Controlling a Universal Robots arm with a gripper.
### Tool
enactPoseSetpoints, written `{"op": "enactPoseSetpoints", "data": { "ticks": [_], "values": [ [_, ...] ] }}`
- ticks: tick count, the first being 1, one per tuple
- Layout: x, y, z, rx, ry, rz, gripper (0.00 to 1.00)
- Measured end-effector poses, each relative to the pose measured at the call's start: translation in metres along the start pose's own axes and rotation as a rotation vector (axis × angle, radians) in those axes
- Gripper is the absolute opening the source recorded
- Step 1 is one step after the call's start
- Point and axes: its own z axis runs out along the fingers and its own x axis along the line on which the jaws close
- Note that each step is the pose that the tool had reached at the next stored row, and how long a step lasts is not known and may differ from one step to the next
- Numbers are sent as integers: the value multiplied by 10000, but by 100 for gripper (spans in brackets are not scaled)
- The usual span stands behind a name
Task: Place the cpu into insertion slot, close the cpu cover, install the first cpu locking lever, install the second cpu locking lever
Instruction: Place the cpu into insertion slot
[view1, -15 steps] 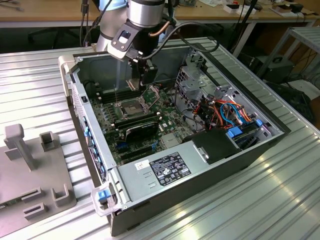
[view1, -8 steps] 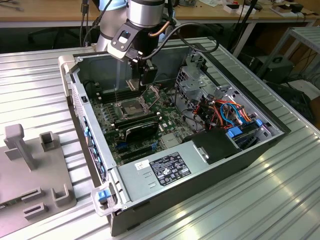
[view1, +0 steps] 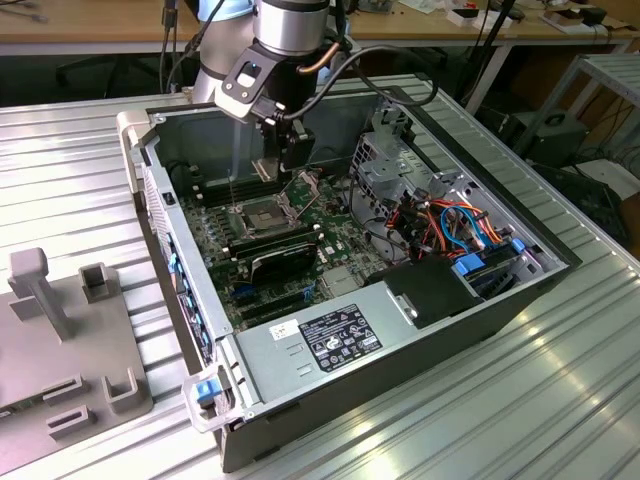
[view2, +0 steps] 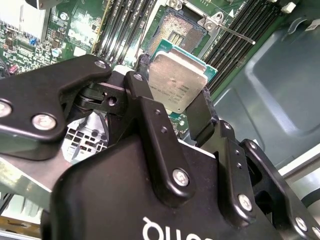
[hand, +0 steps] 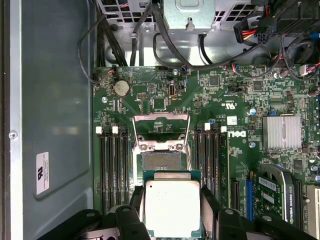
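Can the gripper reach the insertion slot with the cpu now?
Probably yes: the gripper holds the cpu near the insertion slot, the cpu cover is swung open, and nothing seems to lie between them.

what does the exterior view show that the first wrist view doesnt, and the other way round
Exterior view: the whole open computer case on the ribbed metal table, its power supply, a grey fixture at the exterior view's left, and the arm reaching in.
First wrist view: the cpu clamped in the gripper, silvery top showing, and the cpu cover swung open beside the socket.
Both: the green motherboard with the insertion slot and long black memory slots.
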Motion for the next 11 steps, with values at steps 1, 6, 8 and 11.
{"op": "enactPoseSetpoints", "data": {
  "ticks": [1, 6, 8, 11],
  "values": [
    [1, -1, 11, 1, -5, 104, 55],
    [2, -4, 76, 15, -45, 856, 55],
    [3, -7, 119, 23, -69, 1297, 55],
    [4, -8, 146, 25, -75, 1378, 55]
  ]
}}
